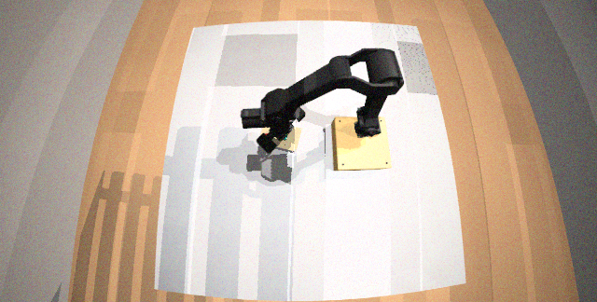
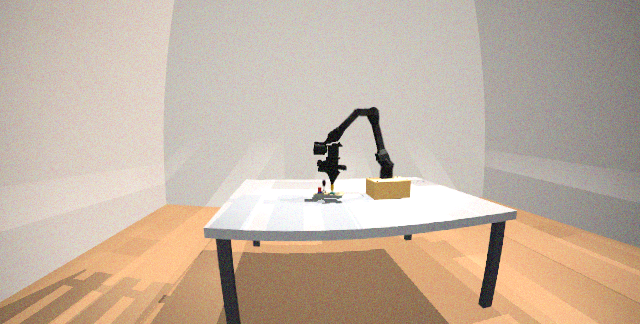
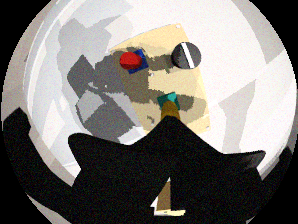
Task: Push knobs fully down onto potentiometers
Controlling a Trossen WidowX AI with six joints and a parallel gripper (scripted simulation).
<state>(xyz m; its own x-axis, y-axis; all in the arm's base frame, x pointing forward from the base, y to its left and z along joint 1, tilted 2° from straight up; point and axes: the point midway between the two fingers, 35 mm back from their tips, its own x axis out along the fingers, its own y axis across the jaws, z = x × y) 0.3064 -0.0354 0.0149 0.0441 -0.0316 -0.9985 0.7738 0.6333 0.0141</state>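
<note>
The tan circuit board point(image 1: 292, 140) point(image 3: 167, 82) stands low on the table. A red knob point(image 2: 319, 190) point(image 3: 130, 60) is over the blue potentiometer point(image 3: 144, 58). A dark knob with a white line point(image 2: 324, 183) point(image 3: 180, 56) stands higher, at the far right of the board in the wrist view. A slim yellow-brown knob point(image 2: 332, 188) point(image 3: 170, 110) stands over the teal potentiometer point(image 3: 167, 98). My gripper point(image 2: 332, 184) point(image 3: 169, 120) is shut, pointing down, its tips at the top of the yellow-brown knob. The fingers hide that top, so contact and any gap beneath cannot be told.
A yellow wooden box point(image 1: 361, 155) point(image 2: 388, 189) stands on the white table point(image 1: 354, 227) point(image 2: 360, 224), right of the board in the top and exterior views, with the arm's base on it. The red and dark knobs stand close to the gripper on its left in the exterior view.
</note>
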